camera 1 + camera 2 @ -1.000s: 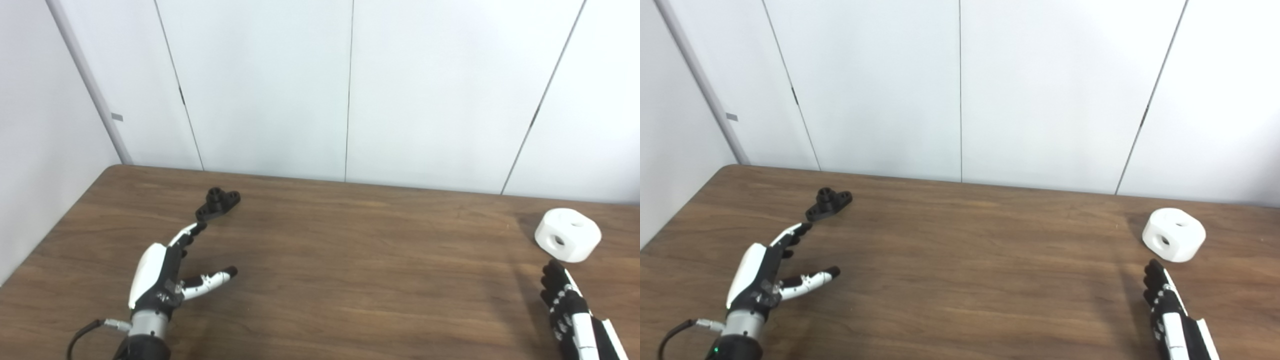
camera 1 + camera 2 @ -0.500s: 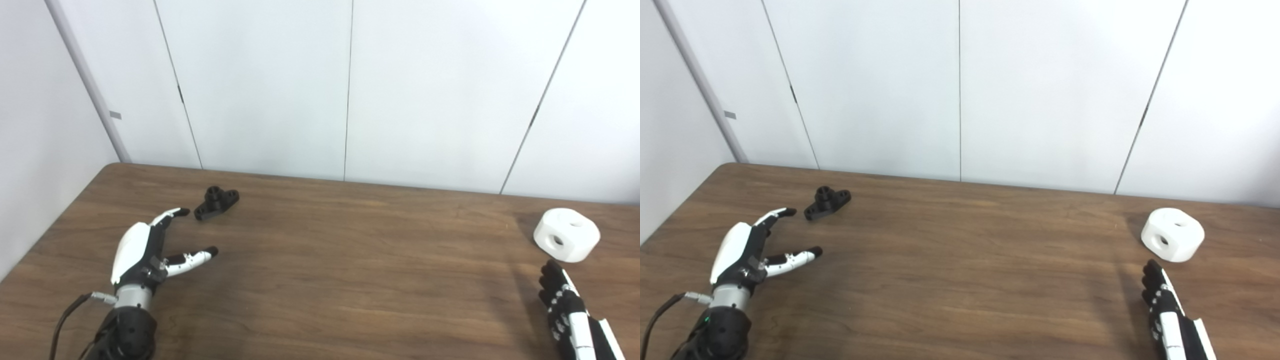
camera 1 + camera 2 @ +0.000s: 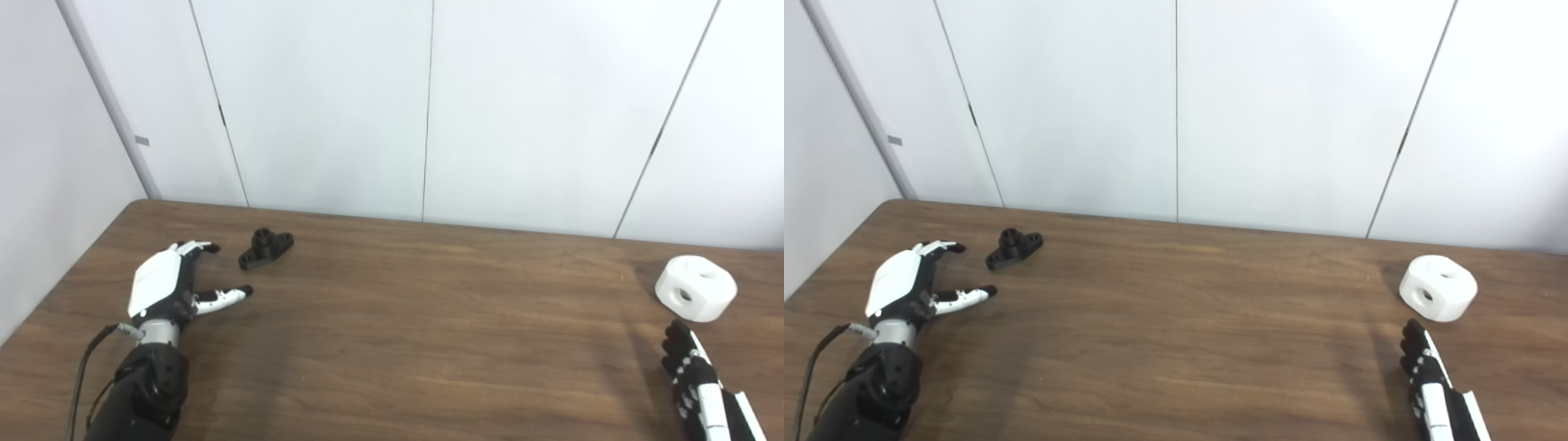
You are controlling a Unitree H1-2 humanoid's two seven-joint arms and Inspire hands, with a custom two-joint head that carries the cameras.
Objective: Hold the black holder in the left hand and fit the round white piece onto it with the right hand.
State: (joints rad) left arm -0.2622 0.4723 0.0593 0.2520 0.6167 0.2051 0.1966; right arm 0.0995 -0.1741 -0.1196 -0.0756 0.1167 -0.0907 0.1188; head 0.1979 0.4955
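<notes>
Left eye view shows my left hand (image 3: 162,288) spread wide and empty, the black holder (image 3: 266,248) near at its 2 o'clock on the surface (image 3: 392,331). It looks rigid, light plastic; I'd pinch its flat base. My right hand (image 3: 704,392), fingers straight, holds nothing; the round white piece (image 3: 695,288) sits at 12 o'clock.

Bare table (image 3: 392,331) between both hands
</notes>
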